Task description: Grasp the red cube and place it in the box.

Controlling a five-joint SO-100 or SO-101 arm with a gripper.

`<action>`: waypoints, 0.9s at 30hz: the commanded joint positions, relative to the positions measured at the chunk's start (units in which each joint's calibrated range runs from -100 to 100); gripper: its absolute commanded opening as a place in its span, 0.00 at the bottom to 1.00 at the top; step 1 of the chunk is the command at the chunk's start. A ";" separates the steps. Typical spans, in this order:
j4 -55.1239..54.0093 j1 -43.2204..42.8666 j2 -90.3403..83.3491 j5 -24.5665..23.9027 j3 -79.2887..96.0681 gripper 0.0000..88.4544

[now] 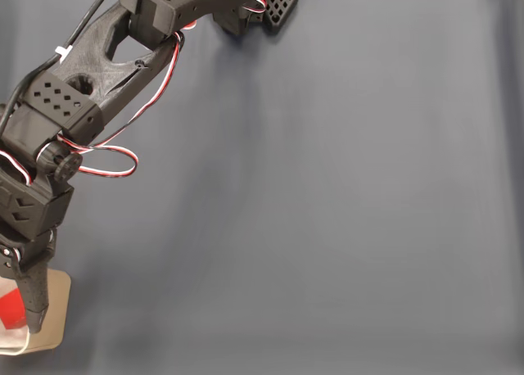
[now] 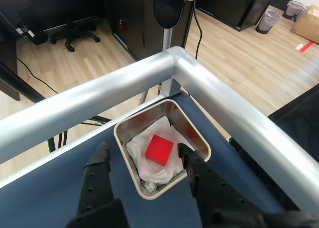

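The red cube (image 2: 159, 149) lies on crumpled white paper inside the box (image 2: 198, 140), a small container with rounded corners in the table's corner. In the wrist view my gripper (image 2: 142, 148) hangs open above the box, one black finger (image 2: 99, 163) over the mat to its left and the other over its right rim. Nothing is held between them, and the cube sits free. In the fixed view the gripper (image 1: 24, 318) points down over the box (image 1: 57, 309) at the bottom left, and a sliver of the red cube (image 1: 10, 309) shows beside the finger.
A dark blue mat (image 1: 327, 211) covers the table. Thick aluminium rails (image 2: 224, 103) meet in a corner just behind the box. The arm's base (image 1: 205, 2) sits at the top edge of the fixed view. Beyond the table are a wooden floor and an office chair (image 2: 70, 34).
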 commanded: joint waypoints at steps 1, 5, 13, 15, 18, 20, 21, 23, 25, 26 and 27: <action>-1.33 -0.02 -2.66 -0.20 -3.37 0.36; -1.33 -0.02 -2.75 -0.20 -3.37 0.36; -1.33 0.12 -2.75 -0.34 -3.37 0.36; -1.25 0.12 -2.75 -0.39 -3.28 0.36; -1.33 0.12 -2.66 -0.34 -3.46 0.35; -1.33 0.12 -2.58 -0.29 -3.64 0.34; -1.41 0.12 -2.58 -0.29 -3.64 0.33; -1.41 0.12 -2.58 -0.29 -3.64 0.29; -1.41 0.05 -2.58 -0.39 -3.64 0.23; -1.41 0.05 -2.66 -0.39 -3.64 0.20; -1.41 -0.02 -2.66 -0.39 -3.64 0.17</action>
